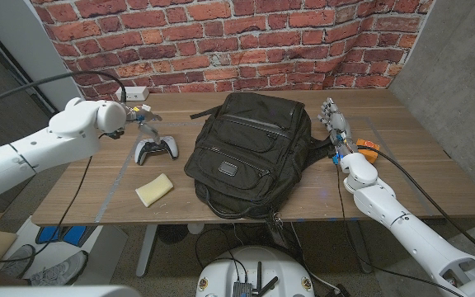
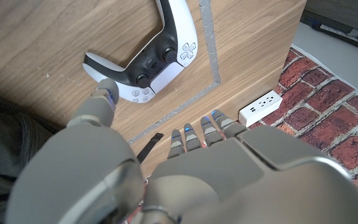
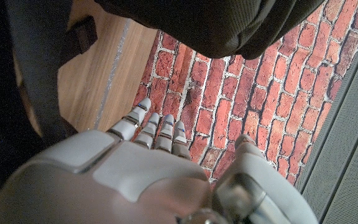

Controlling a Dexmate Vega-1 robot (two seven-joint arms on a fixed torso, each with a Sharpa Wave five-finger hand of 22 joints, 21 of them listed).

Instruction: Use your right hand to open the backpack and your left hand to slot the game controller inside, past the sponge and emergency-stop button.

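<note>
While flat, game controller (image 1: 155,149) grips point toward table's near edge.

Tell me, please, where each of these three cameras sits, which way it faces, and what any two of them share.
Head view: fixed on the head, looking down at the table, backpack, sponge; both arms show.
Left wrist view: along the left hand, down at the game controller.
Right wrist view: along the right hand, toward the backpack and brick wall.
Shared: controller in head and left wrist views.
</note>
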